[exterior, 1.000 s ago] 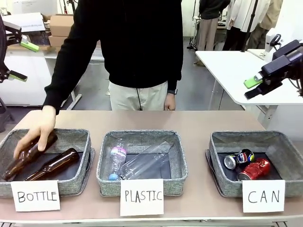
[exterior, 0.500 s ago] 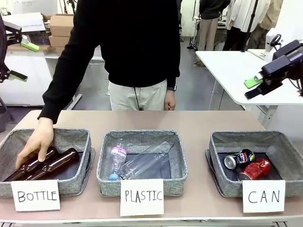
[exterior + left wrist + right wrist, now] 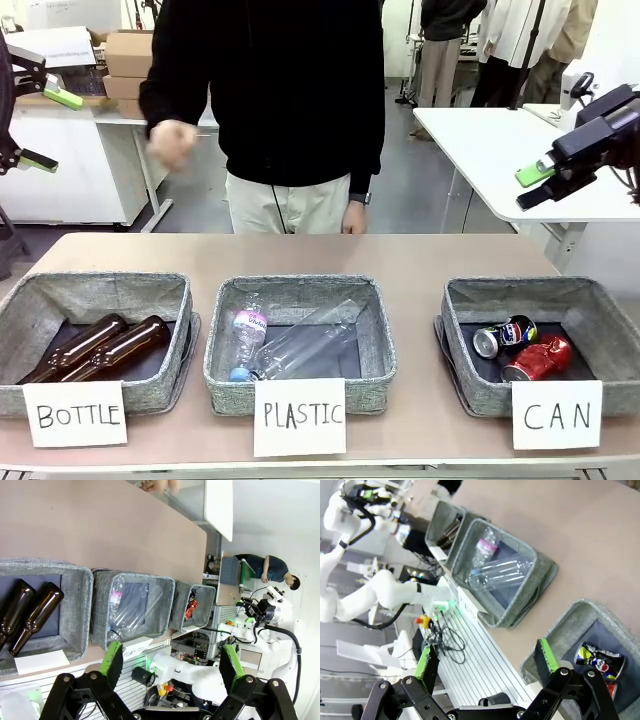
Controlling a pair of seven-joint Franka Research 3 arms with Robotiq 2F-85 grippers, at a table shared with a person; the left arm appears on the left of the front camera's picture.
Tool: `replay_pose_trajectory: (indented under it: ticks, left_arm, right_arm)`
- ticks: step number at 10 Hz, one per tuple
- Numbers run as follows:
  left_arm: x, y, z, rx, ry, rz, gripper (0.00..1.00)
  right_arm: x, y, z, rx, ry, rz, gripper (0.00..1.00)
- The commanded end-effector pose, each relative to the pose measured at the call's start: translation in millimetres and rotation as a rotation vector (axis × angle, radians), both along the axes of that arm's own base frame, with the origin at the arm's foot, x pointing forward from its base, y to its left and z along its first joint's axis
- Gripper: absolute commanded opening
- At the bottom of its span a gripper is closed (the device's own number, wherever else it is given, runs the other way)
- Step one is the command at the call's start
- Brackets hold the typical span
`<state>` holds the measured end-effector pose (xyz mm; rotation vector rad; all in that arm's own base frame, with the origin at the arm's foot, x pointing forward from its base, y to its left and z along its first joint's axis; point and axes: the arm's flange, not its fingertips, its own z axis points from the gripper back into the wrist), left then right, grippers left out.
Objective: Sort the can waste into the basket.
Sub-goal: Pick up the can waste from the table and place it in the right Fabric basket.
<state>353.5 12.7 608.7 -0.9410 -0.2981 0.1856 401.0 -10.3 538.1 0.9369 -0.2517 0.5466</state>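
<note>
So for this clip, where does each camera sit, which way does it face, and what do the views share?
Front: between the arms, facing the person across the table; left gripper and right gripper raised, open.
Left wrist: high, rolled sideways, looking past its fingers at the three baskets.
Right wrist: high, looking past its fingers at the CAN basket.
Shared: dark blue can.

3 white cards carry handwritten black capitals, each propped against the front of a grey basket. "BOTTLE" [image 3: 75, 414] stands on the basket below the left hand [image 3: 38, 97]. "PLASTIC" [image 3: 299, 416] stands on the middle basket. "CAN" [image 3: 556, 414] stands on the basket [image 3: 460, 300] below the right hand [image 3: 533, 186]. The print on the cans and bottle labels is too small to read.
</note>
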Motion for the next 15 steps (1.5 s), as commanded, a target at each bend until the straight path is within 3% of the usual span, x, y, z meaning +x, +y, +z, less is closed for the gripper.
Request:
replay_pose_trajectory:
  ticks: [1, 15]
  left_arm:
    - [-1.2, 1.7, 1.2, 0.006, 0.007, 0.0, 1.0]
    - [-1.2, 1.7, 1.2, 0.006, 0.007, 0.0, 1.0]
  right_arm:
    - [-2.4, -0.8, -1.1, -0.002, -0.003, 0.002, 1.0]
    - [-2.4, -0.8, -1.1, -0.002, -0.003, 0.002, 1.0]
